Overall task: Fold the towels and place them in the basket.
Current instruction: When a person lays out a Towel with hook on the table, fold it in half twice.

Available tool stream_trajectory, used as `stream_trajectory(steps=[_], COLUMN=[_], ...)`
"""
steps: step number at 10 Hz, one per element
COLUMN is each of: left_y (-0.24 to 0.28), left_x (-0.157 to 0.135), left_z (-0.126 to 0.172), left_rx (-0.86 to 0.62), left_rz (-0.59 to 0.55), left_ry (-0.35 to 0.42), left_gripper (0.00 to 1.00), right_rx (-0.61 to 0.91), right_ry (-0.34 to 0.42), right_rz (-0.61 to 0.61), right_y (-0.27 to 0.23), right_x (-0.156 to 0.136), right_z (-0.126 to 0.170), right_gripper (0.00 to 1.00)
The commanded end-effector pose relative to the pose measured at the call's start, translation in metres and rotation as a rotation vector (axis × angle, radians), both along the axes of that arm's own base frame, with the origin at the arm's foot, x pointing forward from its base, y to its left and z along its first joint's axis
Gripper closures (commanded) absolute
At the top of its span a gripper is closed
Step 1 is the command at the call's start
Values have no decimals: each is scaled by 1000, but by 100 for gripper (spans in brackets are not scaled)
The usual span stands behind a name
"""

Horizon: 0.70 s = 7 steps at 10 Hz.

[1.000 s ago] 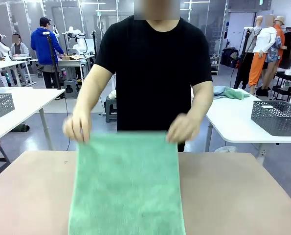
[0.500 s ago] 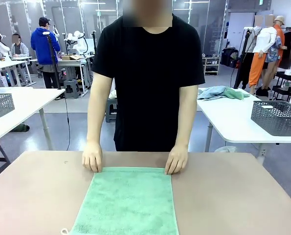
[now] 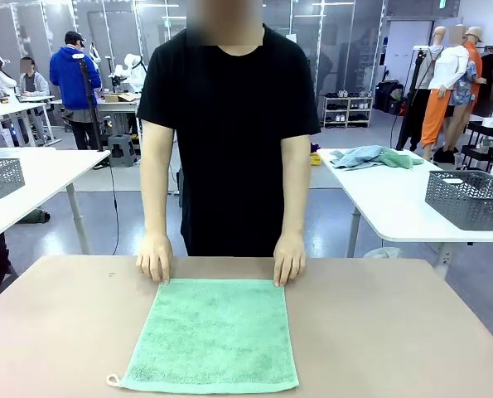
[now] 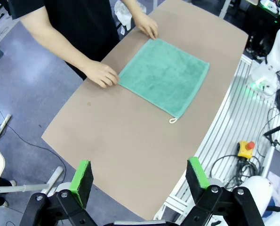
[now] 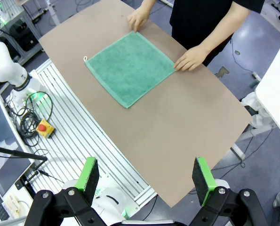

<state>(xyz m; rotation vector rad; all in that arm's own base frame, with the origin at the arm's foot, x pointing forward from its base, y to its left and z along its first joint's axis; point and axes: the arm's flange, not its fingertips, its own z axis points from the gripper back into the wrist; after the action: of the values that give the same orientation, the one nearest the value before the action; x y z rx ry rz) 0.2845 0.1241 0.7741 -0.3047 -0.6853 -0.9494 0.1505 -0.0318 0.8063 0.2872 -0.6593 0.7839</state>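
Left end effector [image 4: 139, 169]: released, green pads spread wide with nothing between them, held above the surface [image 4: 130, 150]. Right end effector [image 5: 145, 169]: likewise released and empty, also above the surface.

Ahead of both end effectors and well apart from them, one mint green towel [image 4: 163, 75] lies flat and unfolded on the surface. Its hanging loop [image 4: 172, 120] sits at the corner nearer the left end effector.

Beyond the towel, at its far edge, a person in a black shirt stands. One hand [image 4: 102, 75] rests at one far corner and the other hand [image 4: 147, 26] at the other, fingertips touching the towel.
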Motion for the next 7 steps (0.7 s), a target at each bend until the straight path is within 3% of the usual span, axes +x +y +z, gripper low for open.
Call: stream_trajectory(steps=[1,7], left_y=[-1,-1], left_x=[0,0], left_z=[0,0], left_rx=[-3,-3], left_rz=[-2,-2], left_ry=[-1,-1], left_gripper=[0,0], right_rx=[0,0], right_ry=[0,0], right_rz=[3,3], right_y=[0,0], right_x=[0,0], right_z=[0,0], right_gripper=[0,0])
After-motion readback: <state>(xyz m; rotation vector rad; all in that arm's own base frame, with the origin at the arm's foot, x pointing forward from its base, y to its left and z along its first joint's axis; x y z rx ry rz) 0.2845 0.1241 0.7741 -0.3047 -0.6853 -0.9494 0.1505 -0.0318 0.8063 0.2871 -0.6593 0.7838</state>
